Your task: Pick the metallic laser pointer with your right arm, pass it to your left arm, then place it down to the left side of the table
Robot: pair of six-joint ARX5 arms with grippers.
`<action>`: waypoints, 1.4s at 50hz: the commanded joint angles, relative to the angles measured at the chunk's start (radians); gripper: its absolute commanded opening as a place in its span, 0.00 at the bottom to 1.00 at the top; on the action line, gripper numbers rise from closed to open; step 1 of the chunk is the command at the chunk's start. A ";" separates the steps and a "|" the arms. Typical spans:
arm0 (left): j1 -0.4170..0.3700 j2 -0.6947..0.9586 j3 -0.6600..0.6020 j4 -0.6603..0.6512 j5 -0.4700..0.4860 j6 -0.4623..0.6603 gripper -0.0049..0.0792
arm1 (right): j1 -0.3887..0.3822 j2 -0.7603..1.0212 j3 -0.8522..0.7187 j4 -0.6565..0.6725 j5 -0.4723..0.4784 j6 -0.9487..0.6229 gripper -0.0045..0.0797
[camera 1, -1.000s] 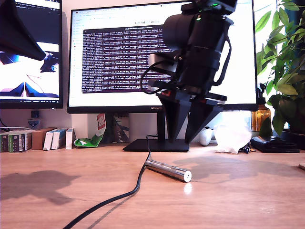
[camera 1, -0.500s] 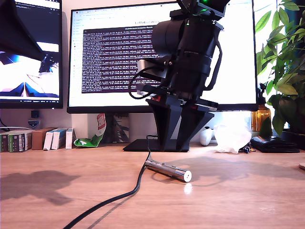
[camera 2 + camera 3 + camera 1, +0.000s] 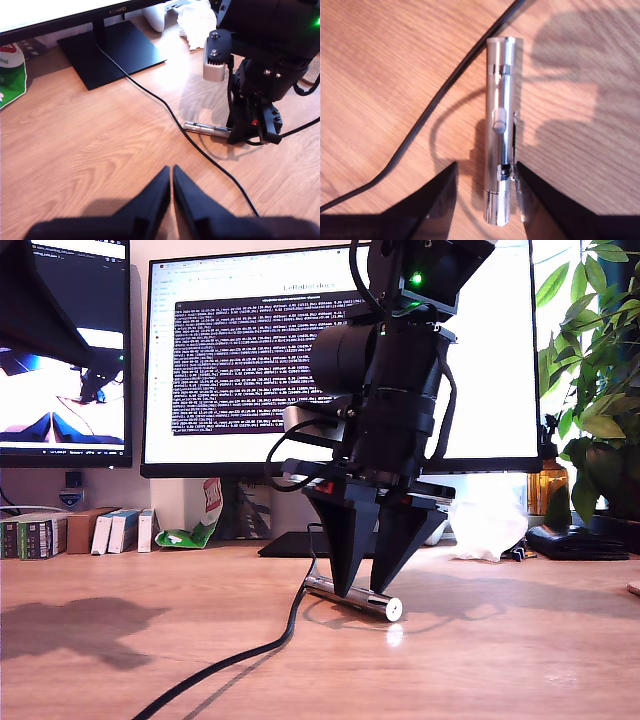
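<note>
The metallic laser pointer point(image 3: 380, 604) lies flat on the wood-grain table point(image 3: 500, 660), its round end cap towards the exterior camera. My second gripper point(image 3: 360, 590) is open and down at the table. Its two black pointed fingers straddle the pointer point(image 3: 500, 125), one on each side, with a small gap on one side. My first gripper point(image 3: 171, 170) is shut and empty, hovering above bare table some way from the pointer point(image 3: 205, 129), looking across at my second gripper point(image 3: 250, 140).
A black cable point(image 3: 250, 650) runs across the table from the monitor stand point(image 3: 110, 50), passing right beside the pointer's far end. Two monitors, small boxes, a white cloth point(image 3: 487, 525) and a plant point(image 3: 600, 390) line the back edge.
My second arm has come down and shifted towards the exterior view's left. Its open fingers went from hanging above the table to straddling the pointer. The pointer has not moved.
</note>
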 commanded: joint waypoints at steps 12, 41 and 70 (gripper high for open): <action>-0.001 0.004 0.005 0.003 0.004 0.005 0.04 | 0.008 0.054 0.009 -0.002 -0.004 -0.004 0.42; -0.001 0.004 0.005 0.027 0.003 0.007 0.04 | 0.002 0.056 0.015 -0.004 -0.009 -0.041 0.04; 0.031 0.011 0.005 0.143 0.066 -0.115 0.14 | -0.034 -0.086 0.153 -0.084 -0.109 -0.059 0.04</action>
